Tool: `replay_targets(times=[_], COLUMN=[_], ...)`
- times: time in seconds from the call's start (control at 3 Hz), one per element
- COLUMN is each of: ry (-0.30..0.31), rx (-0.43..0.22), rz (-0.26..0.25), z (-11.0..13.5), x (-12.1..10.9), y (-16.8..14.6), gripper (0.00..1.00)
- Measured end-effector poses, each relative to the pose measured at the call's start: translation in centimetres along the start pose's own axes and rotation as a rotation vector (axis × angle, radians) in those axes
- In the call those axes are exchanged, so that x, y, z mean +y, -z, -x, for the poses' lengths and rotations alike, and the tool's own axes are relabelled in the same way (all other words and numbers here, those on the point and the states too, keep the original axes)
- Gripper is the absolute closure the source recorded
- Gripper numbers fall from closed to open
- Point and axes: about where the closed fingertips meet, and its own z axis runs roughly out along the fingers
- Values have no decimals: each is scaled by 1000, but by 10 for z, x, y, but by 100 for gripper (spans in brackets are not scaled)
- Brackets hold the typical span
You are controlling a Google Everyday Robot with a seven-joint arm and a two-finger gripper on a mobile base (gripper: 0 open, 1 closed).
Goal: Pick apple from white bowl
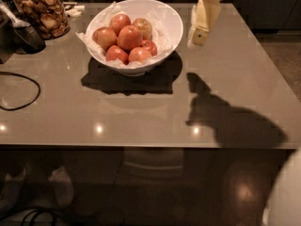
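Note:
The white bowl point(165, 19) stands on the grey table, lined with crumpled white paper, and holds several red apples point(129, 36). My gripper point(201, 28) hangs from the white arm at the top of the view, just right of the bowl's rim and above the table. It holds nothing that I can see. Its pale yellow fingers point(206, 13) point down and left.
A glass jar of brown snacks point(41, 11) stands at the back left, next to a dark scoop point(23, 32). A black cable point(21, 91) loops on the table's left. The arm's shadow point(230, 117) falls front right. The table's front edge point(141, 146) runs across.

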Motion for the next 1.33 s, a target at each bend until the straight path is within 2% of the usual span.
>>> replay_targets(times=[0.33,1.0,1.33], ry=[3,12,46], rx=[-33,-82,-125], rz=[-50,-44,25], z=[10,30,78], x=[-16,-25,-54], y=[9,-9,-49], gripper=[0,0,0])
